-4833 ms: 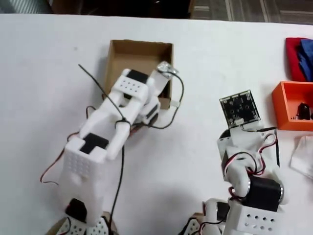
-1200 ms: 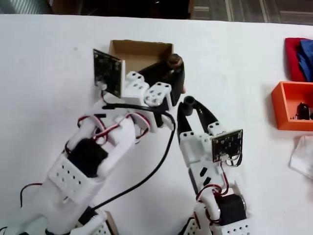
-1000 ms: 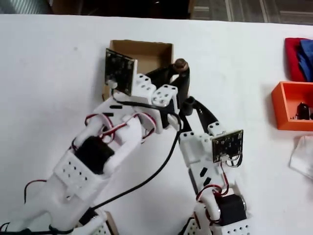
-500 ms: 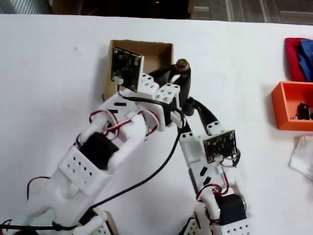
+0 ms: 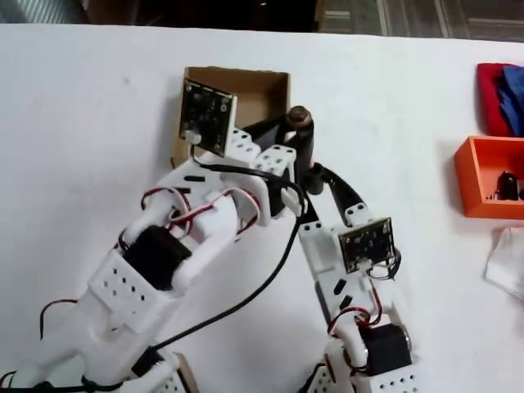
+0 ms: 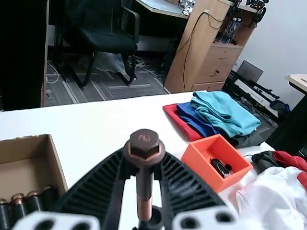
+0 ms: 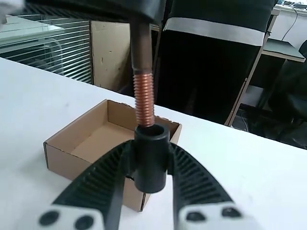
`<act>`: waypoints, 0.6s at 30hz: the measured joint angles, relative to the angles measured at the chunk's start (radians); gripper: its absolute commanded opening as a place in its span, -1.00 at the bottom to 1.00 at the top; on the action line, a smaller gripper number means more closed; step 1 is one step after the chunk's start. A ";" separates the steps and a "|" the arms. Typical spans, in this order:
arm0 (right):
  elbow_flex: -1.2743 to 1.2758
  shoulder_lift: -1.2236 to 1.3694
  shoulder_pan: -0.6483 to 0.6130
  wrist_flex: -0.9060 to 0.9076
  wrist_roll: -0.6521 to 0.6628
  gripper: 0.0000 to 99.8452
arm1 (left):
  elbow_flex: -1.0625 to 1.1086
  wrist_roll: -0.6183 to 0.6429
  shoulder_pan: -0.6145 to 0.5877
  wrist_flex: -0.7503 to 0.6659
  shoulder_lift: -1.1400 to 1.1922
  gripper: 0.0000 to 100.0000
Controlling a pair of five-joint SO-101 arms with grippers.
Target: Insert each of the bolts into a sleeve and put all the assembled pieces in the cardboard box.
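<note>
Copper-toned bolt point(image 5: 297, 113) stands upright in the high view, pinched just under its head by the left gripper point(image 5: 291, 127), beside the right wall of the box point(image 5: 237, 82). The right gripper point(image 5: 318, 177) clamps the sleeve point(image 5: 313, 170) on the near side.

From the left wrist you look down the shaft, and the sleeve sits right below it.

From the right wrist, the threaded tip is at the bore's mouth, perhaps just inside, but left of its centre, with the bolt leaning a little. I judge you need to centre the bolt over the bore and straighten it, then push down.
</note>
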 measured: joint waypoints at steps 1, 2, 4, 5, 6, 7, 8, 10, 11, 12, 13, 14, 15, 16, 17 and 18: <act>0.008 0.000 0.002 0.000 0.000 -0.95 | 0.002 0.000 0.005 0.000 0.002 -0.95; 0.015 0.000 0.003 0.000 0.000 -0.95 | 0.002 0.000 0.012 0.002 0.002 -0.95; 0.023 0.000 0.000 0.000 0.000 -0.95 | 0.002 0.000 0.032 0.005 0.002 -0.95; 0.023 0.000 0.000 0.000 0.000 -0.95 | 0.002 0.000 0.041 0.005 0.002 -0.95; 0.023 0.000 0.002 0.000 0.000 -0.95 | 0.002 0.000 0.051 0.005 0.002 -0.95; 0.023 0.000 0.002 0.000 0.000 -0.95 | 0.002 0.000 0.055 0.005 0.002 -0.95; 0.023 0.000 0.003 0.000 0.000 -0.95 | 0.002 0.000 0.057 0.005 0.002 -0.95; 0.023 0.000 0.000 0.000 0.000 -0.95 | 0.002 0.002 0.057 0.005 0.002 -0.95; 0.023 0.000 0.000 0.000 0.000 -0.95 | 0.002 0.002 0.057 0.005 0.002 -0.95; 0.023 0.000 0.000 0.000 0.000 -0.95 | 0.002 0.002 0.057 0.005 0.002 -0.95; 0.023 0.000 0.000 0.000 0.000 -0.95 | 0.002 0.002 0.057 0.005 0.002 -0.95; 0.023 0.000 0.000 0.000 0.000 -0.95 | 0.002 0.002 0.057 0.005 0.002 -0.95; 0.023 0.000 0.000 0.000 0.000 -0.95 | 0.002 0.000 0.057 0.005 0.002 -0.95; 0.023 0.000 0.000 -0.006 0.000 -0.95 | 0.002 0.000 0.057 0.005 0.002 -0.95; 0.023 0.000 0.000 -0.012 0.000 -0.95 | 0.002 0.003 0.057 0.005 0.002 -0.95; 0.023 0.000 0.000 -0.017 0.000 -0.95 | 0.002 0.003 0.057 0.003 0.002 -0.95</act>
